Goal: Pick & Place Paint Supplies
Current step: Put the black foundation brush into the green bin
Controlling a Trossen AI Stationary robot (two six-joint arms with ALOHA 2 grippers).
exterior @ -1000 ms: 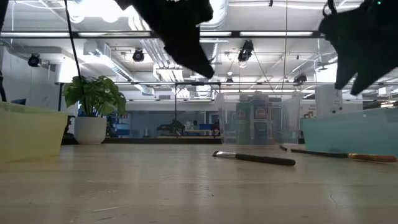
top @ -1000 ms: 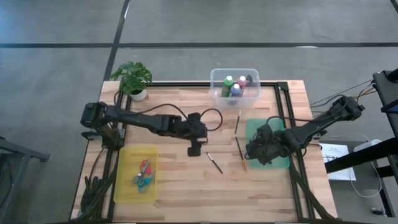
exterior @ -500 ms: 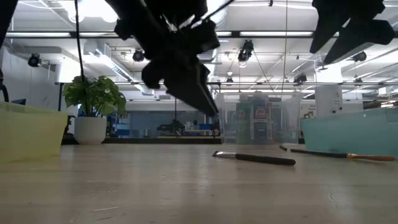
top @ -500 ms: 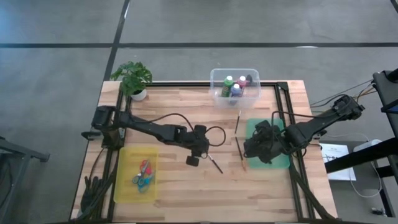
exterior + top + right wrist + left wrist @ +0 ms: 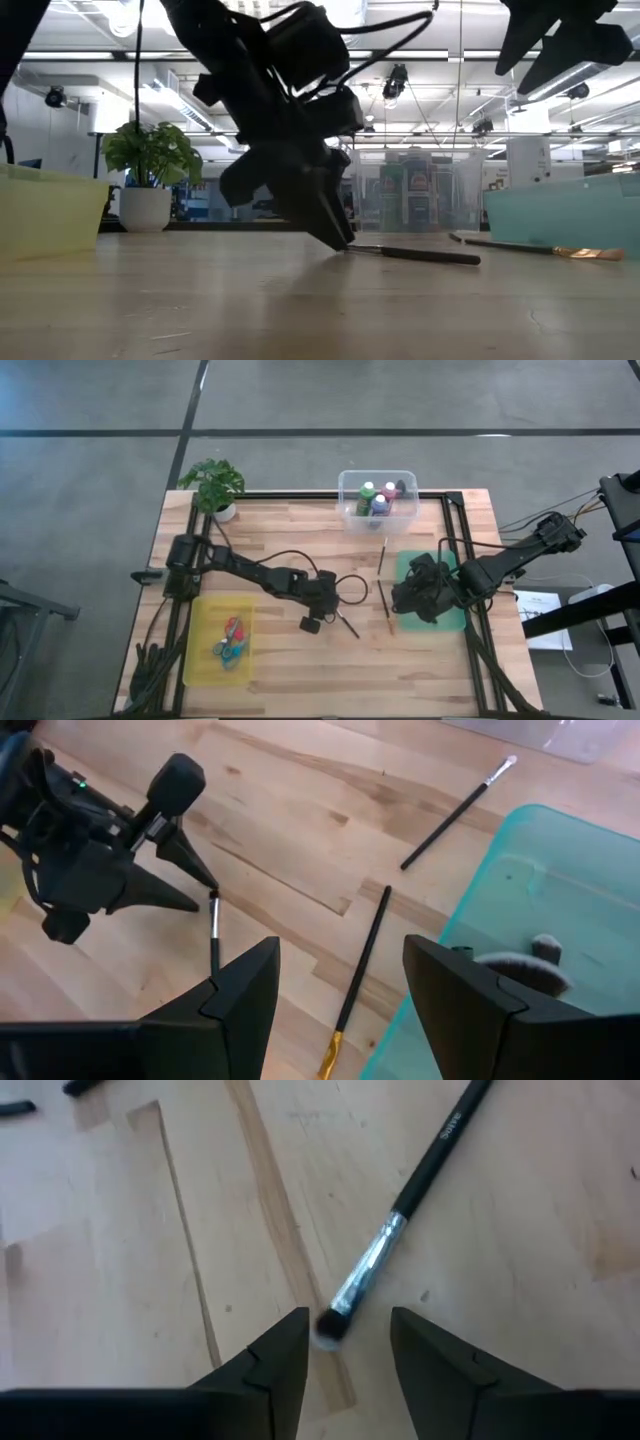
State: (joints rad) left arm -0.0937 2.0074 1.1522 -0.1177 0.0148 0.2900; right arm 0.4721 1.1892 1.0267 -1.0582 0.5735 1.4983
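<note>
The left gripper (image 5: 347, 1348) is down at the middle of the table (image 5: 290, 670), its fingers parted on either side of the bristle end of a black-handled brush (image 5: 405, 1205) that lies flat on the wood, not yet clamped. The right gripper (image 5: 340, 982) hangs open over the teal tray (image 5: 455, 622) near the table's right edge. Two more brushes (image 5: 384, 606) lie just beside that tray, and the scissors (image 5: 229, 640) sit in the yellow tray (image 5: 200, 660).

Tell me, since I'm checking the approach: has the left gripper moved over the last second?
Yes. The left gripper has come down and away from the potted plant, toward the short black brush, whose bristle end now lies between its open fingers.
</note>
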